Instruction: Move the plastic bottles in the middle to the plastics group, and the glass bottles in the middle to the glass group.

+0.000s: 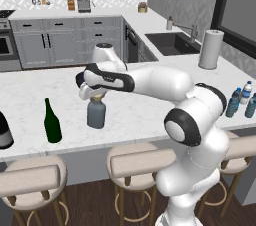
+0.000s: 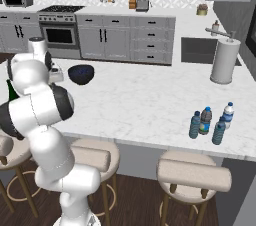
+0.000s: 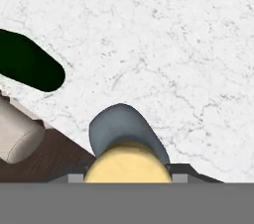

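Pincer is clamped on the tan cap of the grey bottle, which stands upright near the table's front edge. Left of it stand the fat dark bottle and green wine bottle; far right, the water bottles cluster.

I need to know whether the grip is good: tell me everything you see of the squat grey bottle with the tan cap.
The squat grey-blue bottle looks like dull glass, with a wide body, short neck and tan cork-like cap. It stands upright on the white marble counter, right of the tall dark green wine bottle. The gripper clasps it at the cap.
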